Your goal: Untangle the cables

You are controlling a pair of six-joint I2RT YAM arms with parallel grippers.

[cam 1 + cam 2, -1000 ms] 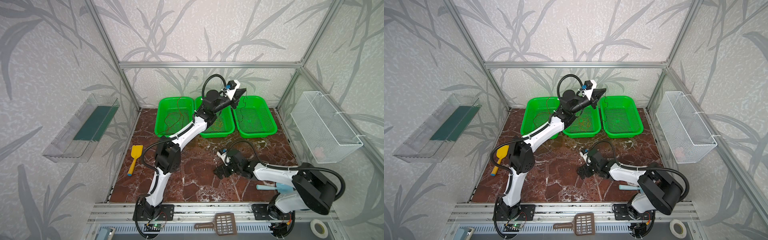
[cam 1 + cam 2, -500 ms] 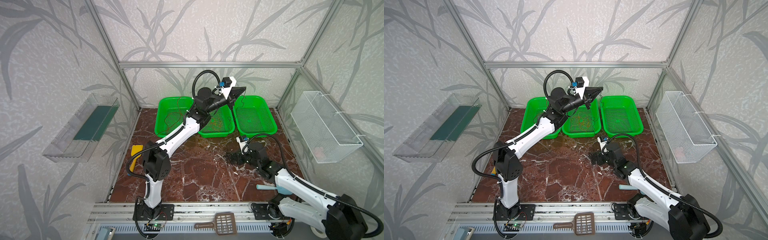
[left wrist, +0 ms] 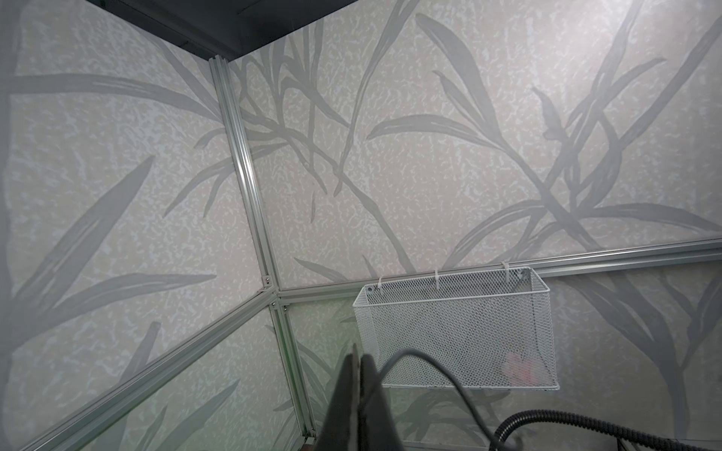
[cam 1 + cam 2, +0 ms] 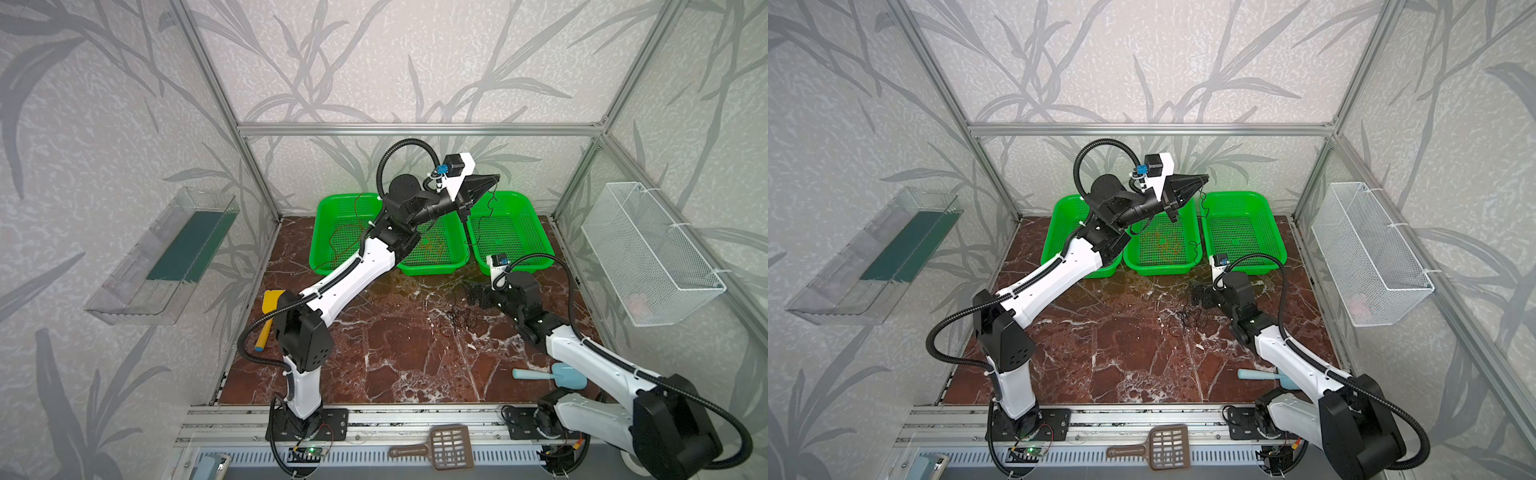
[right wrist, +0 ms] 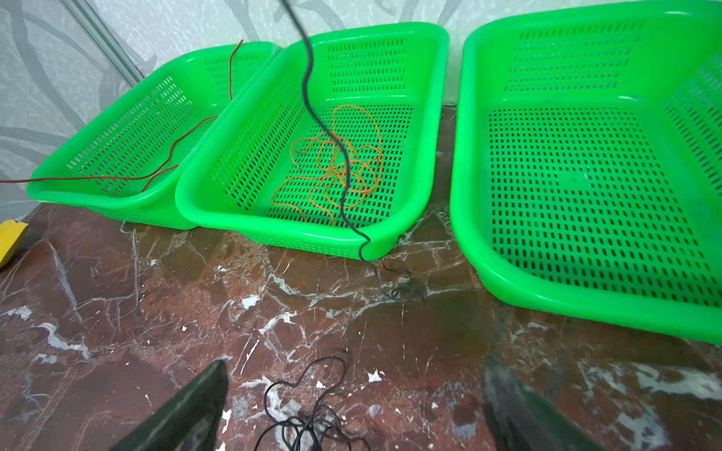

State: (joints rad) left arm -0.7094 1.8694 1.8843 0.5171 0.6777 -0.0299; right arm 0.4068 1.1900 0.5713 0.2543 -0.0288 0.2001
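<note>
My left gripper [image 4: 493, 179] is raised high above the green trays and shut on the black cable [image 4: 473, 232]. That cable hangs down past the middle tray's corner, apart from a loose bunch [image 4: 458, 318] on the marble floor. In the left wrist view the shut jaws [image 3: 361, 357] pinch the black cable [image 3: 429, 365]. My right gripper [image 4: 469, 291] sits low beside the bunch, open and empty. In the right wrist view the right gripper [image 5: 355, 367] is open, with the black bunch [image 5: 308, 423] between its fingers. The orange cable [image 5: 336, 164] lies in the middle tray, the red-brown cable [image 5: 172, 156] in the left tray.
Three green trays, left [image 4: 318, 249], middle [image 4: 432, 270] and right [image 4: 538, 226], stand along the back wall. A white wire basket [image 4: 648, 257] hangs on the right wall, a clear bin [image 4: 162, 257] on the left. A yellow scoop [image 4: 268, 316] and a blue scoop [image 4: 552, 374] lie on the floor.
My right gripper has moved right and back towards the trays, staying open. The left arm's elbow has swung, while its gripper stays raised and shut on the black cable.
</note>
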